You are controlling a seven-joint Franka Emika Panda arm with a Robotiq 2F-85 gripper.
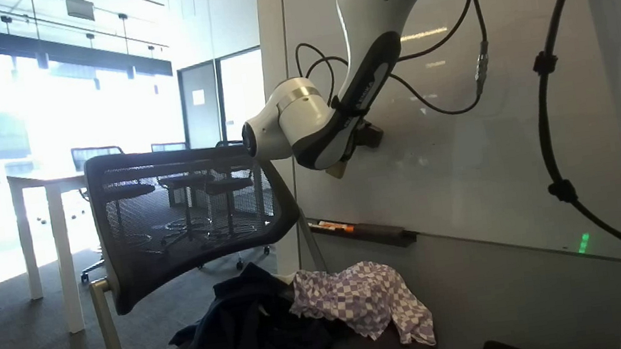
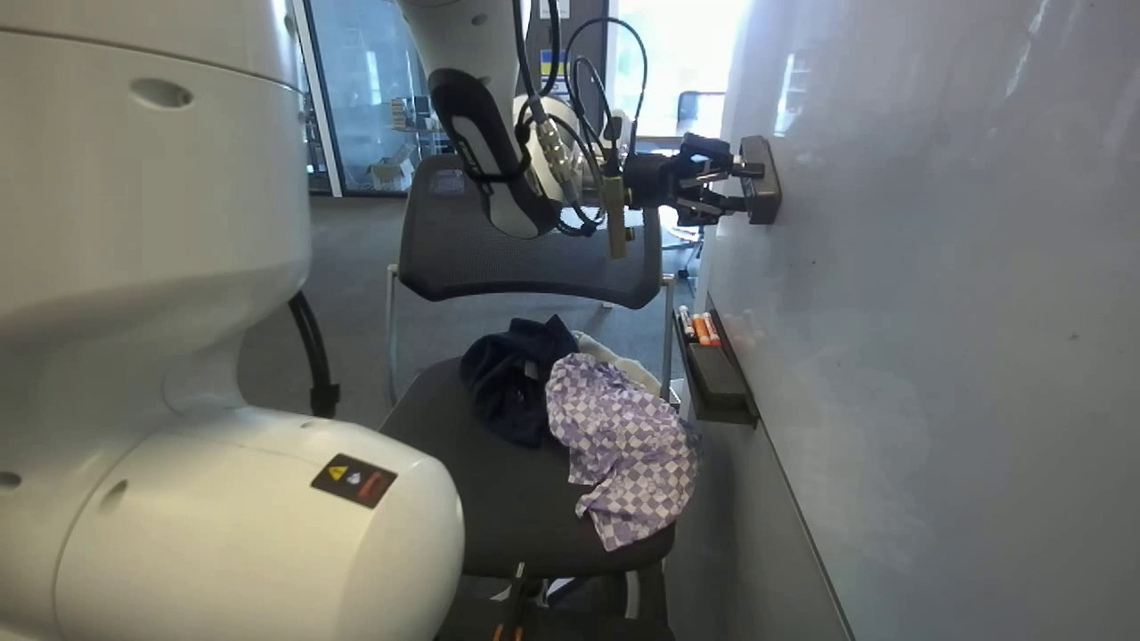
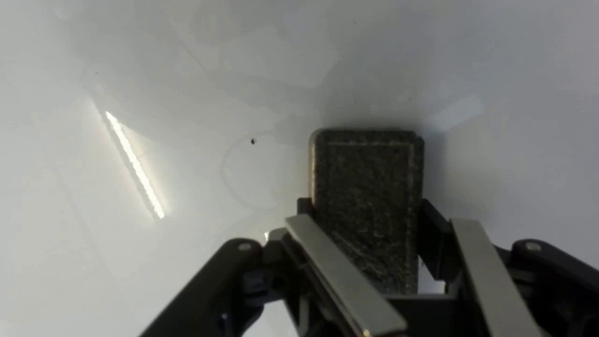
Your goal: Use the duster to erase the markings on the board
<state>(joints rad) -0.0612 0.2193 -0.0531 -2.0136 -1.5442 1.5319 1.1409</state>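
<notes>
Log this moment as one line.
gripper closed on duster | duster at whiteboard, contact unclear | tray: markers, dark block

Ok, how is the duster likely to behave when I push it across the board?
Probably stiff: the duster looks like a straight-edged block. It might pivot, since one end juts beyond the gripper in the wrist view. It may slide readily, as the board shows glossy reflections.
</notes>
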